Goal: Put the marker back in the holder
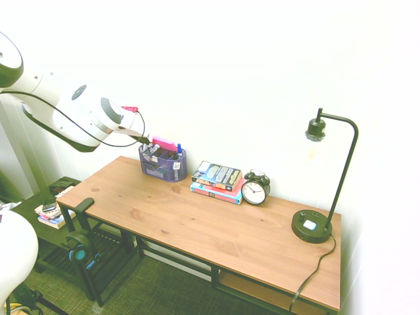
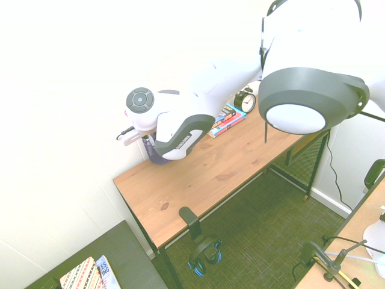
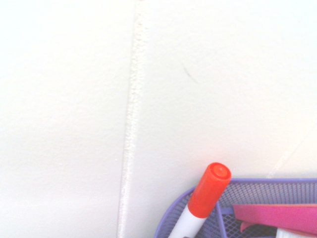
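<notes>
The purple-blue mesh holder (image 1: 163, 164) stands at the desk's back left corner against the wall, with a pink-topped item in it. My gripper (image 1: 146, 140) hangs just above the holder's left end; the second exterior view shows the gripper (image 2: 128, 137) over the holder (image 2: 157, 158), mostly hidden by the arm. In the wrist view a white-barrelled marker (image 3: 203, 203) with an orange-red cap rises at the rounded corner of the holder (image 3: 257, 191); I cannot tell whether it is held or resting inside. A blue-capped marker (image 1: 178, 150) stands upright in the holder's right end.
A stack of books (image 1: 218, 182) and a round black alarm clock (image 1: 254, 189) sit right of the holder along the wall. A black desk lamp (image 1: 314, 223) stands at the right end. The wall is directly behind the holder. Headphones (image 1: 80, 249) hang off the desk's left edge.
</notes>
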Tool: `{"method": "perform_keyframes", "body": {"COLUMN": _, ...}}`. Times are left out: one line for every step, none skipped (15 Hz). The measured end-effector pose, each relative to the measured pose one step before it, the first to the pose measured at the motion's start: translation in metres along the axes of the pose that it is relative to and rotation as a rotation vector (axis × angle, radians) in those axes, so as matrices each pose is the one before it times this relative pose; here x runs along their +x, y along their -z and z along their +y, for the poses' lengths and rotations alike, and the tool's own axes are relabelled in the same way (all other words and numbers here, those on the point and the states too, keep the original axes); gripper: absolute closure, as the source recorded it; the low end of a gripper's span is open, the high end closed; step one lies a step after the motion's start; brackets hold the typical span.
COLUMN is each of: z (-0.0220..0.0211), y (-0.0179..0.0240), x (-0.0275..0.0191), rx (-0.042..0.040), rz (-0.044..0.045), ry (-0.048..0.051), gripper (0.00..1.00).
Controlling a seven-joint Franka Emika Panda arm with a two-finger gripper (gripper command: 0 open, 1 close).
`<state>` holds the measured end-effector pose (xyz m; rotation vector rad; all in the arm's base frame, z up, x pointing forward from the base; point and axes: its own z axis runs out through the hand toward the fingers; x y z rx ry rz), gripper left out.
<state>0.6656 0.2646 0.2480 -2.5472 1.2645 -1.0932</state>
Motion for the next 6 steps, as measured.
{"method": "perform_keyframes", "body": {"z": -0.00021, "y": 0.00010, "x": 0.00038, "rx": 0.00050, "rz": 0.00023, "ry": -0.00023, "gripper": 0.00}}
{"method": "perform_keyframes", "body": {"z": -0.00092, "y": 0.00084, "x": 0.00072, "rx": 0.00230, "rz": 0.00066, "ry": -0.00085, "gripper": 0.00}}
{"method": "perform_keyframes", "body": {"z": -0.00231, "y": 0.00273, "x": 0.00309, "rx": 0.00666, "rz": 0.00273, "ry": -0.00334, "gripper": 0.00}}
{"method": "perform_keyframes", "body": {"z": -0.00417, "y": 0.00609, "x": 0.00629, "rx": 0.01170, "rz": 0.00498, "ry": -0.00698, "gripper": 0.00}}
{"method": "perform_keyframes", "body": {"z": -0.00625, "y": 0.01025, "x": 0.00898, "rx": 0.01953, "rz": 0.00796, "ry": -0.00922, "gripper": 0.00}}
{"method": "perform_keyframes", "body": {"z": -0.00648, "y": 0.01402, "x": 0.01020, "rx": 0.02352, "rz": 0.00944, "ry": -0.00944, "gripper": 0.00}}
